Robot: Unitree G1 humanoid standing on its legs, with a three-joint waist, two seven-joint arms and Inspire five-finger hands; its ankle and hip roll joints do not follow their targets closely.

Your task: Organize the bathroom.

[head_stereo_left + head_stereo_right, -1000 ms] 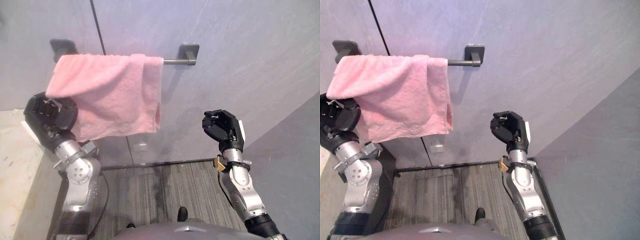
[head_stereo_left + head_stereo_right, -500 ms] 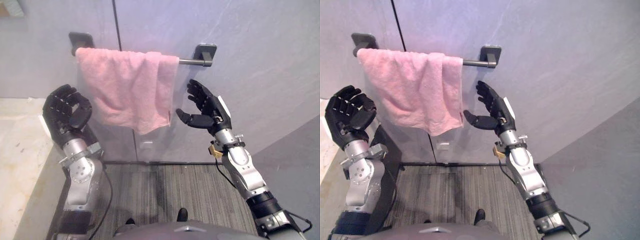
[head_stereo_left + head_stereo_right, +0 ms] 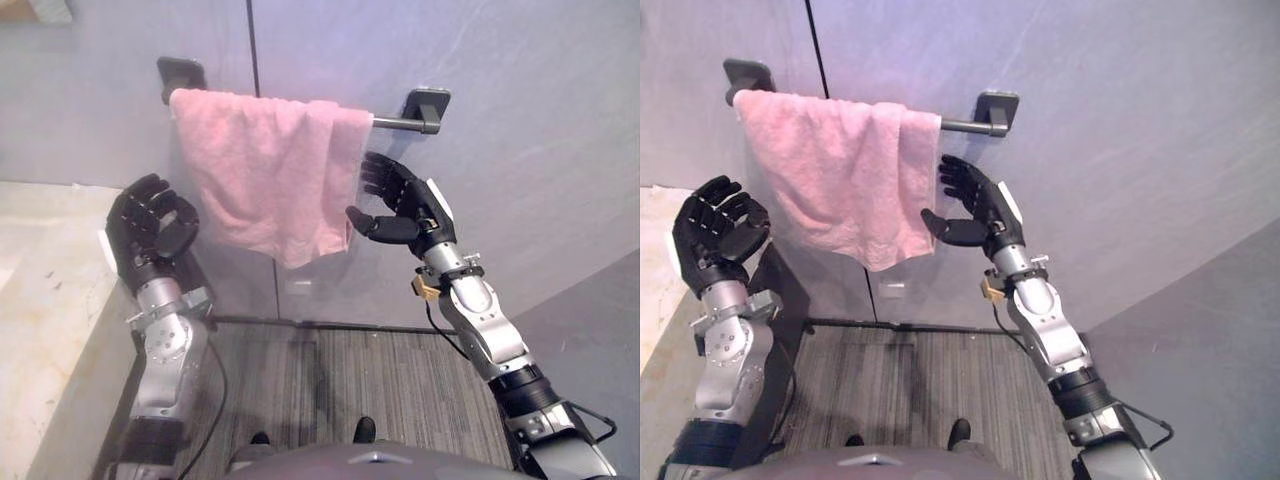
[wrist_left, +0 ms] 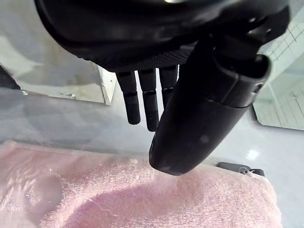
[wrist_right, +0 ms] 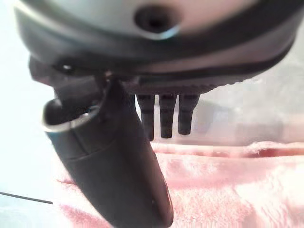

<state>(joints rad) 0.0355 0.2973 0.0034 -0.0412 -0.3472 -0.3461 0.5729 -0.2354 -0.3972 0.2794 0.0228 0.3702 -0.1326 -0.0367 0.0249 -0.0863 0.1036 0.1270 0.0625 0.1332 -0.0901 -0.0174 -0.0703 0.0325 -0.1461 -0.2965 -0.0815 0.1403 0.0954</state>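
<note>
A pink towel [image 3: 270, 170] hangs draped over a dark towel bar [image 3: 395, 122] fixed to the grey wall, its lower edge slanting down to a corner at the right. My right hand [image 3: 405, 205] is open. Its fingers stand straight beside the towel's right edge and its thumb reaches towards the lower corner. Whether it touches the cloth I cannot tell. The right wrist view has the towel [image 5: 228, 185] just past the fingers. My left hand [image 3: 148, 222] is raised left of the towel, fingers curled, holding nothing. The left wrist view looks onto the towel [image 4: 142, 199] from close by.
The bar's brackets [image 3: 428, 105] stick out from the wall at both ends. A pale counter [image 3: 40, 290] runs along the left side. Grey striped flooring [image 3: 350, 370] lies below. A small white plate [image 3: 295, 287] sits low on the wall under the towel.
The left hand has come out from under the towel, which now hangs freely. The right hand opened and rose to the towel's right edge. The camera shifted too.
</note>
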